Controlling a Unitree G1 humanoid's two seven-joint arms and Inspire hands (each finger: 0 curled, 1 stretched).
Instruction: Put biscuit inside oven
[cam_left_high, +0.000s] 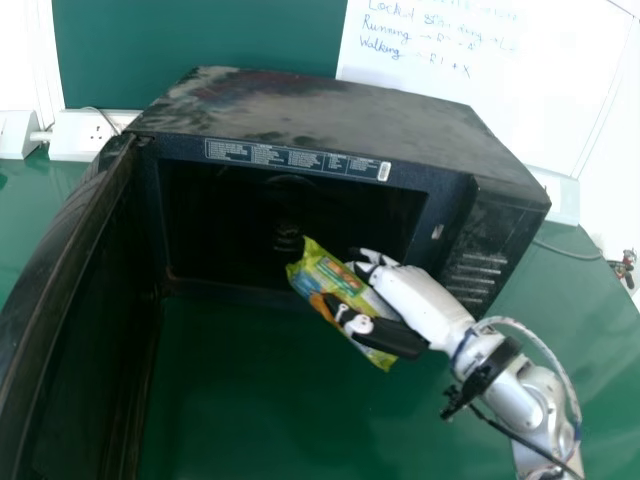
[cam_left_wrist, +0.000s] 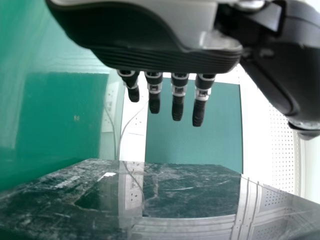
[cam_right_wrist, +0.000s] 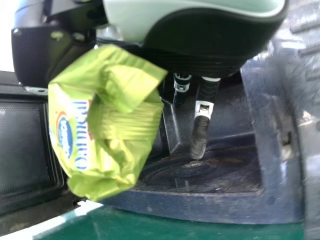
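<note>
The right hand (cam_left_high: 405, 300) holds the yellow-green biscuit packet (cam_left_high: 340, 290) between thumb and fingers, in front of the right half of the oven's opening. The black oven (cam_left_high: 330, 110) stands on the table with its door (cam_left_high: 75, 330) swung wide on the left. In the right wrist view the packet (cam_right_wrist: 107, 125) lies against the right hand (cam_right_wrist: 200, 55), and the oven's cavity floor (cam_right_wrist: 200, 175) shows behind the fingers. The left hand (cam_left_wrist: 165, 55) has its fingers straight in the left wrist view, above a dark glossy surface (cam_left_wrist: 185, 190).
The green table (cam_left_high: 300, 400) extends in front of the oven. White power sockets (cam_left_high: 90, 132) stand at the back left, and a whiteboard (cam_left_high: 540, 80) is behind the oven. The oven's control panel side (cam_left_high: 485, 250) is close to the right hand.
</note>
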